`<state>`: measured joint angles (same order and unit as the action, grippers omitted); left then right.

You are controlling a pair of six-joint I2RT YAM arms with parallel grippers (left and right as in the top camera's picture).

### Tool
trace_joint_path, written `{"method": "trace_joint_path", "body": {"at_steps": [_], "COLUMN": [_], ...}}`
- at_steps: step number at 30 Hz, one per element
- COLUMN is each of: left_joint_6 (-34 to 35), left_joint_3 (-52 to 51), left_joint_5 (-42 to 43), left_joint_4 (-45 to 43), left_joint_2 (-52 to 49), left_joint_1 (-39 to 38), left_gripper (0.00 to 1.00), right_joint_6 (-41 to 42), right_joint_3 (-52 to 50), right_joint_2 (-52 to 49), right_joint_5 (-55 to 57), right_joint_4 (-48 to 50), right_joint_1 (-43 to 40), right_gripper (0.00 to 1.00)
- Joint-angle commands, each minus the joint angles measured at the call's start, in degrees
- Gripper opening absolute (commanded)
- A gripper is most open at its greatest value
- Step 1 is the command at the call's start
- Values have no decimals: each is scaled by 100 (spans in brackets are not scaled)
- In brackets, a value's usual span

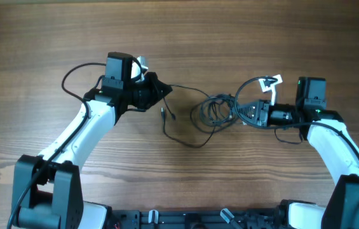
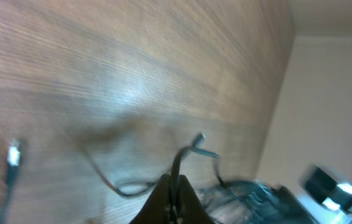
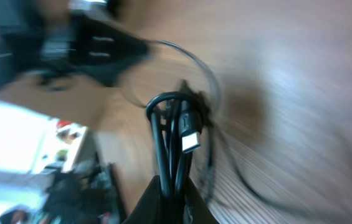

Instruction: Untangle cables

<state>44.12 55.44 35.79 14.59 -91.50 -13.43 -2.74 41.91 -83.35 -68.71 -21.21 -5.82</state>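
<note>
The cables are thin black cords. A knotted bundle (image 1: 214, 111) lies at the table's centre, and a loose strand (image 1: 185, 89) runs left from it. My left gripper (image 1: 164, 90) is shut on that strand; in the left wrist view one cord (image 2: 177, 163) rises from the closed jaws (image 2: 174, 186). A loose plug end (image 1: 164, 114) hangs below it and also shows in the left wrist view (image 2: 14, 155). My right gripper (image 1: 241, 112) is shut on the bundle's right side; in the right wrist view several cord loops (image 3: 169, 124) with a silver plug (image 3: 190, 140) stand in the jaws (image 3: 174, 183).
A long loop of cord (image 1: 189, 140) trails toward the front of the wooden table (image 1: 39, 38). A white tag (image 1: 270, 81) sits by my right wrist. The arms' thicker black cables (image 1: 71, 79) arc beside each wrist.
</note>
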Motion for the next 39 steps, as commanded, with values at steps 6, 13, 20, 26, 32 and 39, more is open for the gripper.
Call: {"method": "trace_joint_path", "body": {"at_steps": [6, 13, 20, 26, 32, 39], "left_joint_6": [-1797, -2214, -2763, -3327, -3346, -3348], "left_joint_3": [7, 9, 9, 9, 9, 7], "left_joint_5": [-131, 275, -98, 1576, 951, 800], "left_joint_4": [9, -756, -994, -1714, -1749, -1510], "left_joint_2": [31, 284, 603, 590, 590, 590], "left_joint_1": [-656, -693, -645, -540, -1128, -1189], "left_gripper": [100, 99, 100, 90, 91, 60], "right_joint_6": [1530, 2800, 2973, 2968, 2667, 2680], "right_joint_3": [2, 2, 2, 2, -2, -2], "right_joint_2": [31, 31, 31, 31, 31, 31], "right_joint_5": [-2013, -658, -673, -2063, -2428, -2422], "right_joint_4": [2247, 2417, 2417, 3075, 3121, 3366], "right_joint_1": [-13, -13, -15, -13, 254, 564], "right_gripper": [4, 4, 4, 4, 4, 4]}}
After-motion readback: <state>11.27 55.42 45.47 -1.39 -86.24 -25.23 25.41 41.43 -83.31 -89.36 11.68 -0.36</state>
